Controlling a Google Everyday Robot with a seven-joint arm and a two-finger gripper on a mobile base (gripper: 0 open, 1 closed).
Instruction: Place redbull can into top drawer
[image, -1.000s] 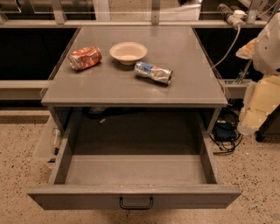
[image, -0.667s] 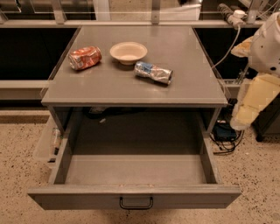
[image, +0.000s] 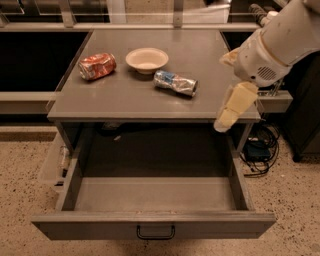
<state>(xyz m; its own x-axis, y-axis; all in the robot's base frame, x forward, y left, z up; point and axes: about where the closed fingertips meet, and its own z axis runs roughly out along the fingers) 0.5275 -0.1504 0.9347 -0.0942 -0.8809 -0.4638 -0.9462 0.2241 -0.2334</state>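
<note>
The redbull can (image: 175, 83), slim, silver with blue patches and dented, lies on its side on the grey tabletop (image: 200, 55), just right of the bowl. The top drawer (image: 100, 227) is pulled fully out below the table. It shows a bare grey floor and a small dark handle (image: 155, 232) on its front. My gripper (image: 225, 117) hangs cream-coloured from the white arm (image: 280, 45) at the table's front right corner. It is right of the can, apart from it, and holds nothing that I can see.
A fatter orange-red can (image: 97, 66) lies at the table's left. A pale bowl (image: 146, 59) stands at the middle back. A small pale side tray (image: 52, 165) sticks out at lower left. Cables (image: 260, 150) lie on the speckled floor at right, beside a dark cabinet (image: 305, 100).
My arm and gripper have swung left from beyond the table's right side to over its front right corner. The cans, bowl and drawer have not moved.
</note>
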